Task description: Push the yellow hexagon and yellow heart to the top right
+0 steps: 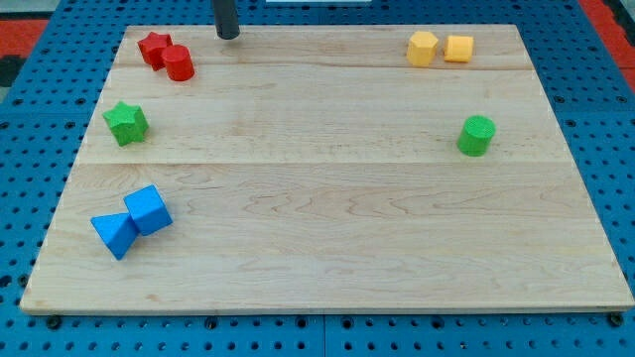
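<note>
Two yellow blocks sit side by side near the view's top right of the wooden board: the yellow hexagon on the left and a second yellow block, the heart by its outline, touching or nearly touching it on the right. My tip is at the view's top edge of the board, left of centre, far to the left of both yellow blocks and a short way right of the red blocks. It touches no block.
A red star and a red cylinder sit together at the top left. A green star lies at the left. A blue cube and blue triangle are at the bottom left. A green cylinder stands at the right.
</note>
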You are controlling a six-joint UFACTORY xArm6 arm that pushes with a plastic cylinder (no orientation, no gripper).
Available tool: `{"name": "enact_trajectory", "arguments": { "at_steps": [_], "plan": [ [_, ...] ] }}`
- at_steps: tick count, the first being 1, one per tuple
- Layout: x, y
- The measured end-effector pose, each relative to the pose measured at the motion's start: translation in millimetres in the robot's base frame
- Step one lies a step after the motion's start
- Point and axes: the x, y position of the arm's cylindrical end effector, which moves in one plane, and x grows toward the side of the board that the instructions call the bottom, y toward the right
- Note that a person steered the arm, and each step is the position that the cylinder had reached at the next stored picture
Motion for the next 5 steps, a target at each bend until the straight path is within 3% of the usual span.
{"name": "enact_trajectory", "arguments": {
  "at_steps": [1,3,4,5],
  "plan": [
    [0,0],
    [0,186],
    [0,209],
    [28,217]
  ]
}}
